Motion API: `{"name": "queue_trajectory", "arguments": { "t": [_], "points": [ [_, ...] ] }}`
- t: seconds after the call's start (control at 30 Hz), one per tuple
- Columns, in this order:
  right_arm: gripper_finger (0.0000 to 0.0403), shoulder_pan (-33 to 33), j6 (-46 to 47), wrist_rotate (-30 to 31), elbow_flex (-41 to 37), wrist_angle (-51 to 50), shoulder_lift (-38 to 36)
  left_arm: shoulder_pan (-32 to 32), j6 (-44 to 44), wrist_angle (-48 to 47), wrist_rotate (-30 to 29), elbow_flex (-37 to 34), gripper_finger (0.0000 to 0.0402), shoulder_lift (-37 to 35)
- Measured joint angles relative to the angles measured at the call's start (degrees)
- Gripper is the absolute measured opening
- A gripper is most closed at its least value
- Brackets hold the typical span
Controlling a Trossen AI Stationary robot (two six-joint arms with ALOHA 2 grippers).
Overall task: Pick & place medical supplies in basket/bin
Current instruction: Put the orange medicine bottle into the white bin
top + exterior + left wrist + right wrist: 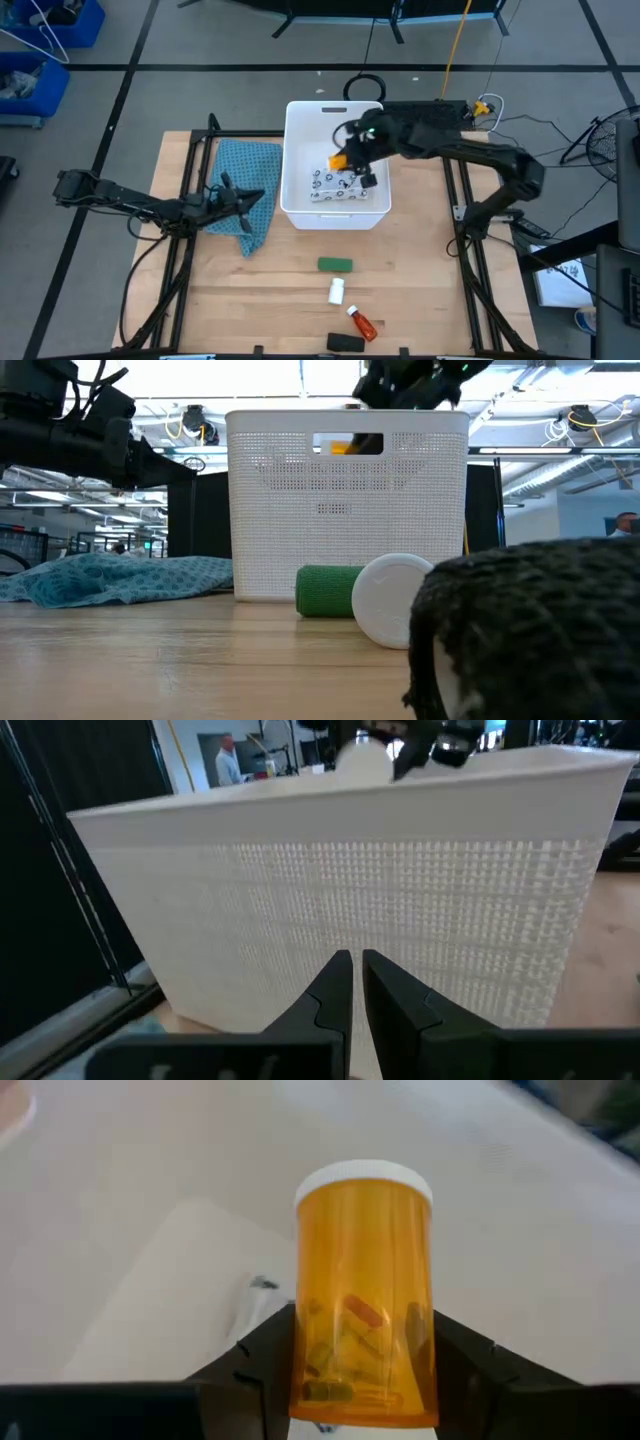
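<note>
Right hand (352, 158) poised inside the white tub (300, 120), its fingers clamped on an amber pill bottle (362, 1295) with a white cap; the bottle is held above the speckled white pouch (335, 184) lying on the tub floor, apparently so that it lands beside the pouch when let go. Left hand (243, 198), fingers nearly closed on nothing, waits over the teal cloth (245, 165) just beside the tub, clear of the working arm. On the table (420, 290) nearer the front edge, well apart from the tub, lie the green block (335, 264), small white bottle (337, 291), orange-red bottle (363, 323) and black oblong (346, 343), not yet collected
</note>
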Motion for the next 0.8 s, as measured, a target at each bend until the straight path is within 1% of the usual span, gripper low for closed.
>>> {"name": "queue_trajectory", "arguments": {
  "t": [0.07, 0.1, 0.23, 0.3, 0.4, 0.7, 0.8],
  "points": [
    [0.0157, -0.6, -0.7, 0.3, 0.0, 1.5, 2.2, 0.0, -0.8, -1.1, 0.1, 0.0, 0.0031, 0.0],
    [0.0157, -1.1, 0.2, 1.2, 0.0, 2.9, 3.1, 0.0, -1.5, -1.5, 0.5, 0.0, 0.0031, 0.0],
    [0.0157, -4.6, 5.8, 1.3, 0.1, 9.9, 4.8, 0.0, -3.3, -2.6, 1.7, 0.0, 0.0031, 0.0],
    [0.0157, -6.4, 8.4, 1.2, 1.5, 10.4, 5.4, 0.0, -3.4, -2.6, 2.1, 0.0, 0.0031, 0.0],
    [0.0157, -8.7, 9.2, 1.2, 3.6, 9.2, 7.1, 0.0, -3.2, -2.8, 2.1, 0.0, 0.0031, 0.0],
    [0.0157, -9.6, 7.4, 1.3, 3.8, 9.2, 14.0, 0.0, 4.8, -1.9, 2.0, 0.0, 0.0031, 0.0],
    [0.0157, -9.6, 7.3, 1.3, 3.8, 7.4, 16.5, 0.0, 7.5, -1.2, 2.0, 0.0, 0.0031, 0.0]
  ]
}}
